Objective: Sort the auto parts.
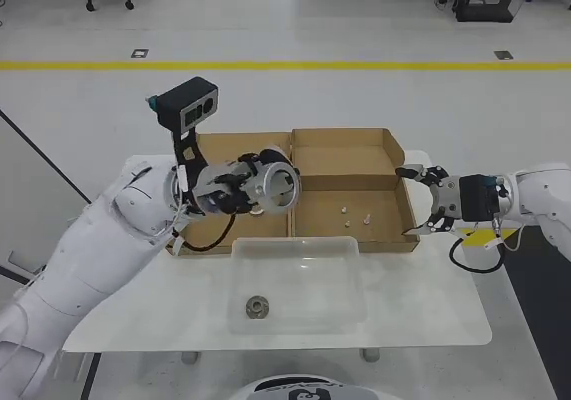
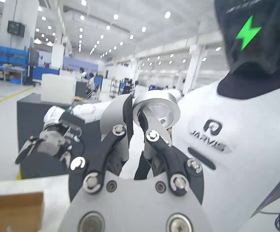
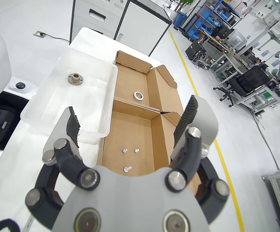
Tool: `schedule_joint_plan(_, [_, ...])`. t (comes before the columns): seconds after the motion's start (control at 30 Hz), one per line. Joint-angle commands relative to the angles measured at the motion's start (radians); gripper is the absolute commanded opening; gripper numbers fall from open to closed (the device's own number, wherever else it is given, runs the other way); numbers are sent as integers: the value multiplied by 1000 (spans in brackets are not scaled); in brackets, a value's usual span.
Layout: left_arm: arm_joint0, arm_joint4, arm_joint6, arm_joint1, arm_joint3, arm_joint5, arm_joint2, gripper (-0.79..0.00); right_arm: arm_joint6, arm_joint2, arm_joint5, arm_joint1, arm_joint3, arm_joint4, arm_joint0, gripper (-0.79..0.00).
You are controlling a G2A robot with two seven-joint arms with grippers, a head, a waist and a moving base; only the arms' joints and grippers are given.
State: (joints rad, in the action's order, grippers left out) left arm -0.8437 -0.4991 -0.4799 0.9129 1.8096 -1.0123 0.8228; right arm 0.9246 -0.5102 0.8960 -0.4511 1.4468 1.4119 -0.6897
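The left gripper (image 2: 132,115) is clamped on the rim of a wide silver ring (image 2: 159,97). It holds the ring in the air over the left cardboard box (image 1: 230,148), toward 12 o'clock on the table (image 1: 435,310). The right gripper (image 3: 131,107) stands wide open at about 2 o'clock, at the outer wall of the right cardboard box (image 1: 345,160), where three small bolts (image 3: 124,150) lie. A smaller ring (image 3: 138,95) rests in the left cardboard box. Toward 6 o'clock, a clear bin (image 1: 295,250) holds a flanged hub (image 1: 256,306).
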Motion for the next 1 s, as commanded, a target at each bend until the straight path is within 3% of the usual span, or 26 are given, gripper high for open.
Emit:
schedule_joint_plan(0.0, [-20,-75,4,10,22,0,18,-785,0,0,0,0,0,0,0,0])
schedule_joint_plan(0.2, [-74,-279,-100,51,55,0,83,-785,0,0,0,0,0,0,0,0])
schedule_joint_plan(0.43, [-137,-604,-328,126,63,0,172,-785,0,0,0,0,0,0,0,0])
schedule_joint_plan(0.5, [-150,-663,-328,149,72,0,187,-785,0,0,0,0,0,0,0,0])
schedule_joint_plan(0.73, [-173,-693,-328,212,75,0,211,-785,0,0,0,0,0,0,0,0])
schedule_joint_plan(0.97, [-175,-502,-330,235,-23,2,216,-785,0,0,0,0,0,0,0,0])
